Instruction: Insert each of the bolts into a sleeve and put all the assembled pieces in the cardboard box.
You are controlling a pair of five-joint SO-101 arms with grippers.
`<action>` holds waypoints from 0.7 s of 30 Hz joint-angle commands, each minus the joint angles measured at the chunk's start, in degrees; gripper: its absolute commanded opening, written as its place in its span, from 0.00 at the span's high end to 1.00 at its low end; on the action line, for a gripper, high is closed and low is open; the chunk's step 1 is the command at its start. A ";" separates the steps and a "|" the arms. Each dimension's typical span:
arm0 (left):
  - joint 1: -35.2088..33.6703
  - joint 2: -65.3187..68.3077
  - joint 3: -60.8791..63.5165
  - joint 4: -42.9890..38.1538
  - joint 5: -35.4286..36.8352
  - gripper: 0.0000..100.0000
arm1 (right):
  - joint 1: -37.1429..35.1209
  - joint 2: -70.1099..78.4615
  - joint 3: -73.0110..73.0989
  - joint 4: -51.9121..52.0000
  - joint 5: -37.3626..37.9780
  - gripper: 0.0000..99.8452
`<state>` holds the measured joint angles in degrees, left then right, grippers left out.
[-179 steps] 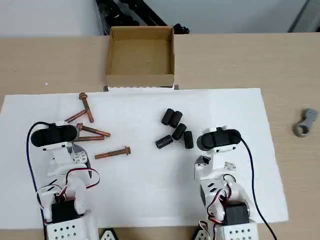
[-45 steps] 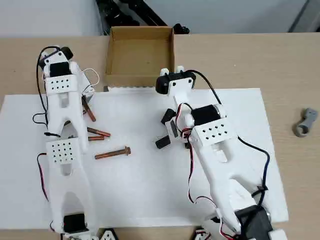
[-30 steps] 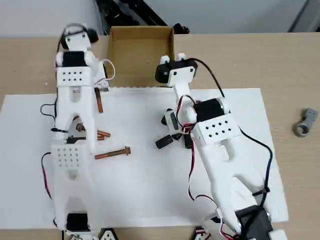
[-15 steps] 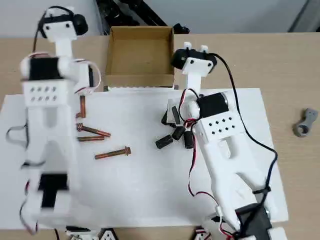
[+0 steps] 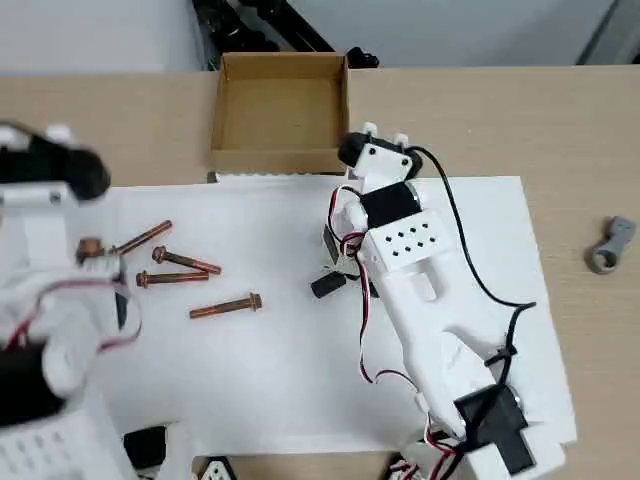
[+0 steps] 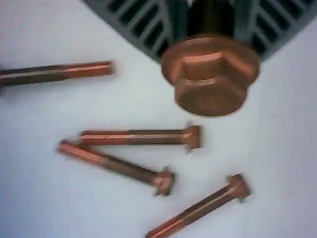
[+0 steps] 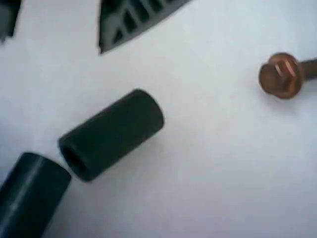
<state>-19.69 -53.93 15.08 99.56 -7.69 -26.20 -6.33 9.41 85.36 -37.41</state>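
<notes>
Left hand (image 6: 210,22) clamped on a copper bolt (image 6: 210,74), head end toward the wrist camera, raised over four loose bolts (image 5: 185,262) on the white paper (image 5: 280,380). Cardboard box (image 5: 280,160) at the far edge, no pieces in it. Right hand (image 7: 54,37) parted, holding nothing, low over the black sleeves (image 7: 111,133). Looks like first mating, nothing assembled. Next: right hand grips a sleeve with bore exposed, then align bolt shank to bore.

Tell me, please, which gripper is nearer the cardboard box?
Right. The right gripper is over the sleeves near the cardboard box; the left gripper, holding a bolt, is farther off.
</notes>
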 commanded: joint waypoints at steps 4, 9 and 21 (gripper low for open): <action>-4.04 -9.85 7.87 -2.29 -4.13 1.00 | -1.27 0.48 -2.64 4.26 -2.81 0.88; -4.13 -12.40 11.38 -2.37 -1.67 1.00 | -1.27 0.84 -2.55 5.05 -2.37 0.89; -4.13 -12.66 11.30 -2.55 -1.32 1.00 | 3.47 0.84 -4.75 6.64 27.43 0.88</action>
<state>-23.56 -66.42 26.59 98.77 -9.36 -25.23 -5.19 7.82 92.66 -15.08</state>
